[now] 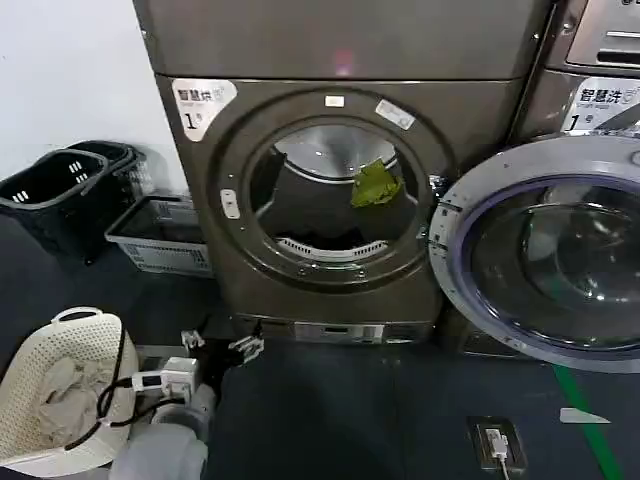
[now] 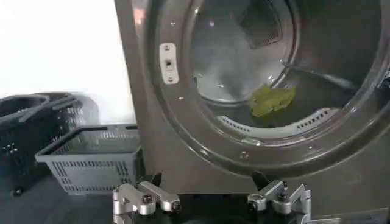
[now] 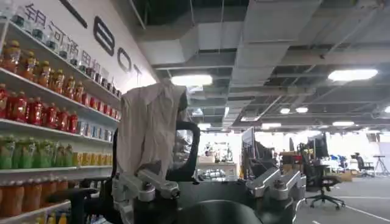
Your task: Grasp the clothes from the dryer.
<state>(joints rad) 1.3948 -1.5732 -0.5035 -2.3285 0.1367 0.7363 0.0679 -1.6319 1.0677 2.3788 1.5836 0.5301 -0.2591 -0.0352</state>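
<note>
Left gripper (image 1: 222, 347) low in front of the dryer (image 1: 330, 200), near the floor by its bottom left corner; fingers (image 2: 145, 198) spread wide, nothing between them. In the left wrist view the gripper (image 2: 210, 201) points at the machine's lower front, under the round mouth.

The clothes (image 1: 375, 185), a small yellow-green piece, sit inside the steel drum, well above and beyond the left fingers, toward the right side of the mouth in the head view. In the left wrist view the clothes (image 2: 270, 100) lie on the drum's lower curve, just behind the rim, up and ahead of the finger on the far side of the gap. Nothing touches them.

Dryer door (image 1: 545, 260) swung fully open to the right, glass facing out. White "1" label (image 1: 200, 105) at the upper left of the front, small pink light (image 1: 343, 62) above the mouth.

Left of the fingers: a white laundry basket (image 1: 55, 340) with pale beige cloth (image 1: 70, 390) in it, close to the left arm. Further back a grey basket (image 1: 160, 235) and a black basket (image 1: 60, 185) by the wall.

Right gripper (image 3: 207, 189) faces away into a room with drink shelves (image 3: 42, 109) and a chair draped with cloth (image 3: 152, 128); its fingers (image 3: 143, 185) spread apart, holding nothing.
</note>
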